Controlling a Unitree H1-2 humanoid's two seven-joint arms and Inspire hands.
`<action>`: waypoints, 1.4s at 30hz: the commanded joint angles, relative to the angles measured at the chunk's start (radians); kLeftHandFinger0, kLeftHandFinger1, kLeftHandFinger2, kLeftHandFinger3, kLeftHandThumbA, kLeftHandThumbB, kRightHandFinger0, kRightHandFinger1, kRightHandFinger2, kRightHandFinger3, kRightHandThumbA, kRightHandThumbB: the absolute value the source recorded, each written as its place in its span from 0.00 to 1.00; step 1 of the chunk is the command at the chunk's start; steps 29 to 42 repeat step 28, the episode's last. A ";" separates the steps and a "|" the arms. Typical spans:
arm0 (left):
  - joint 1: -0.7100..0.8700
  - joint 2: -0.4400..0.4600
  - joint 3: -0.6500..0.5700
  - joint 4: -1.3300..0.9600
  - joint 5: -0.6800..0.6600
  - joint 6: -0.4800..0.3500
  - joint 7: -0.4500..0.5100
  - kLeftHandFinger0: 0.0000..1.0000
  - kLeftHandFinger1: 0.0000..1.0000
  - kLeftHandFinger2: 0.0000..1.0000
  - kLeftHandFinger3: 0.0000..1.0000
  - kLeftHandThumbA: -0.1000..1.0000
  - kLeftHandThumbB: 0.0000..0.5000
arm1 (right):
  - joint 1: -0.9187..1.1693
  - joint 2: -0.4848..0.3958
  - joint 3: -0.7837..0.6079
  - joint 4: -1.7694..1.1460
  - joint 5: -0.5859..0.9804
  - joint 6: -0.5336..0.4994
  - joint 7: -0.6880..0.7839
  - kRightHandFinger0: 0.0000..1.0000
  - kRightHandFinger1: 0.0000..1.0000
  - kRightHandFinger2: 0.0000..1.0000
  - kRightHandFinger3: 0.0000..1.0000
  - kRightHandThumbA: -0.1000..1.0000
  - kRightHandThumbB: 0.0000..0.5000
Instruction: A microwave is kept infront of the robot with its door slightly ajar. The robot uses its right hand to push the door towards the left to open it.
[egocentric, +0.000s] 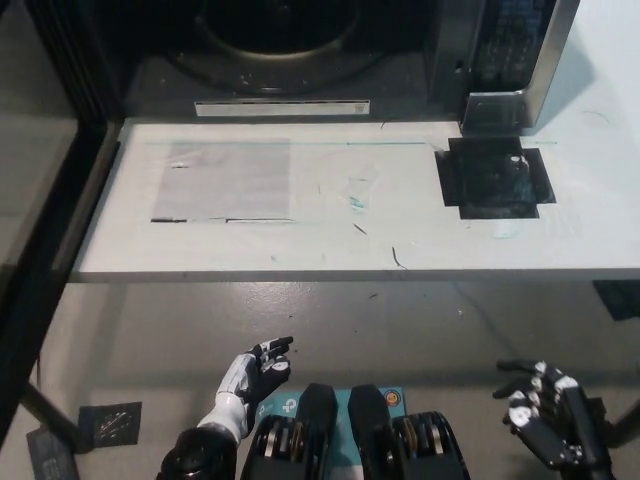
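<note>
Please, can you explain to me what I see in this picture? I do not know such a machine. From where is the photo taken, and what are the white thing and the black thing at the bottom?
The camera sits on a humanoid robot's head, looking steeply down. The white left hand and the black right hand are the robot's own; both rest low, open, holding nothing. Ahead, on a white table, stands a microwave with its door swung wide open at the left.

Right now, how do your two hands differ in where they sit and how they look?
The left hand is white and sits low, left of centre; the right hand is black and sits at the lower right corner. Both hang below the table edge, hold nothing with fingers apart, and are clear of the microwave door.
</note>
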 joint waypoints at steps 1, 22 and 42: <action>-0.042 0.001 -0.001 -0.001 -0.003 -0.026 -0.002 0.92 0.87 0.87 0.72 0.20 0.43 | -0.009 0.028 -0.039 0.071 0.003 -0.160 -0.071 0.24 0.29 0.42 0.61 0.28 0.32; -0.050 0.000 0.008 0.006 -0.001 -0.037 0.011 0.92 0.88 0.90 0.81 0.20 0.37 | -0.042 0.039 -0.051 0.170 -0.011 -0.241 -0.101 0.18 0.24 0.36 0.55 0.23 0.38; -0.049 -0.004 0.015 0.006 -0.007 -0.034 0.012 0.93 0.90 0.92 0.82 0.18 0.37 | -0.044 0.034 -0.051 0.172 -0.009 -0.243 -0.098 0.18 0.23 0.35 0.55 0.26 0.39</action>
